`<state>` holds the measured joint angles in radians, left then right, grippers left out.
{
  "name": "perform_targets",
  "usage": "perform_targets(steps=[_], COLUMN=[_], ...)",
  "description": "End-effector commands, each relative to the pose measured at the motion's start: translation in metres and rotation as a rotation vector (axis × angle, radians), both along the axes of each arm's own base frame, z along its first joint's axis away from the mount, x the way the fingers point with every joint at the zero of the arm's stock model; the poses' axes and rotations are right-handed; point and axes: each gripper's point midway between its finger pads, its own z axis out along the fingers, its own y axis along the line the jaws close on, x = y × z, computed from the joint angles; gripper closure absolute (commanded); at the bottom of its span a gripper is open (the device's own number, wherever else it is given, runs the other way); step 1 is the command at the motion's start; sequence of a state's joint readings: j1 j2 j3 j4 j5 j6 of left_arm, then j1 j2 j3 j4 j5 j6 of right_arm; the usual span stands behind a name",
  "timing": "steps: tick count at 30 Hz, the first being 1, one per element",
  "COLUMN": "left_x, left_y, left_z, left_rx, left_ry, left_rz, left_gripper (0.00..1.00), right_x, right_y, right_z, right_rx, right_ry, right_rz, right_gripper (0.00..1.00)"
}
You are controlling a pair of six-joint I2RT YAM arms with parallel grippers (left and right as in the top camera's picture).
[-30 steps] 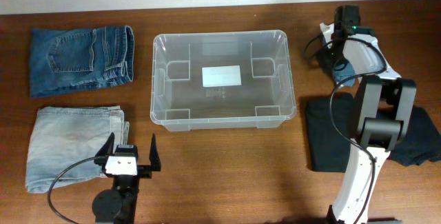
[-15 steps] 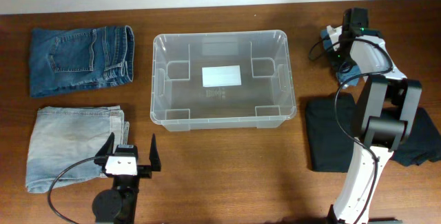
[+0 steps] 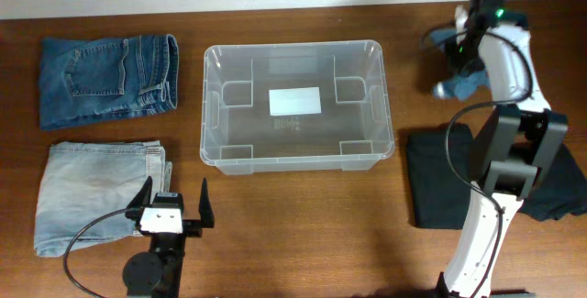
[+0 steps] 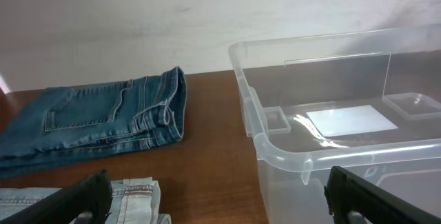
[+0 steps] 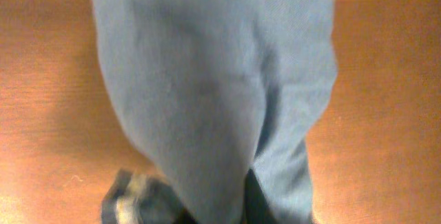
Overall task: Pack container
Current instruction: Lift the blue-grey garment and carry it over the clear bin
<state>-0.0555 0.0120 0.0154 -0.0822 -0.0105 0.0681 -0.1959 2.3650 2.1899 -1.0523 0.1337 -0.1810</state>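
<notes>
The clear plastic container sits mid-table with only a white label on its base; its near-left corner shows in the left wrist view. My right gripper is at the far right, shut on a folded blue denim garment that hangs from it above the table. That cloth covers the middle of the right wrist view and hides the fingers. My left gripper rests near the front left edge, open, with nothing between its fingers.
Dark blue jeans lie folded at the far left, with light blue jeans in front of them. A black garment lies at the right, partly under the right arm. A wall borders the table's far edge.
The right gripper has shut on the blue denim garment and lifted it, shifting toward the table's far right. The left arm has not moved.
</notes>
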Motion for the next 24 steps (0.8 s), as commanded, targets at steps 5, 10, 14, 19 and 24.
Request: perform_targets(steps=[5,10,14,19,24], left_x=[0.000,0.000,0.000,0.000,0.000], left_y=[0.000,0.000,0.000,0.000,0.000], left_z=[-0.002,-0.002,-0.002,-0.002,-0.002], left_rx=[0.012,0.012,0.012,0.012,0.012], left_ry=[-0.001,-0.001,-0.001,-0.001,-0.001], left_rz=[-0.002,-0.002,-0.002,-0.002,-0.002], left_gripper=[0.01,0.01,0.01,0.01,0.01], right_x=[0.002,-0.023,-0.048,-0.068,-0.078], right_y=[0.059,0.096,0.134,0.197,0.240], right_z=[0.148,0.203,0.244,0.280,0.281], right_rx=[0.289,0.315,0.349,0.391,0.275], right_ry=[-0.232,-0.287,-0.347,-0.417,-0.432], right_rz=[-0.053,-0.033,-0.010,0.097,0.113], right_gripper=[0.96,0.96,0.96,0.96,0.96])
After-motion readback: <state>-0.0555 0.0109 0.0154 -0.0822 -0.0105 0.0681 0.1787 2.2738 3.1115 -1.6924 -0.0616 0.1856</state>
